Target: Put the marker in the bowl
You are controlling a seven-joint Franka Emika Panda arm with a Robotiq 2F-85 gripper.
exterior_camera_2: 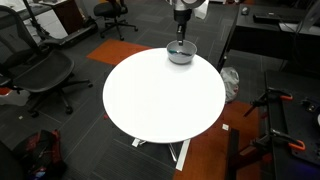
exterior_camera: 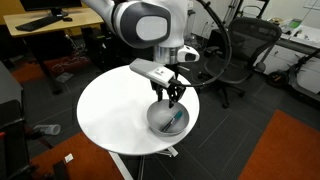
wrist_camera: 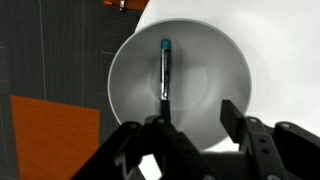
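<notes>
1. The marker (wrist_camera: 165, 70) lies inside the bowl (wrist_camera: 215, 60), its long axis pointing straight away from the claw (wrist_camera: 196, 116).
2. The claw hangs directly above the bowl, spread and empty; lifting clear likely remains.

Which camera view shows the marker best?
The wrist view: the marker lies full length inside the bowl, only its near end hidden by the claw. In an exterior view it is only a teal sliver; from across the table it is small but visible.
</notes>
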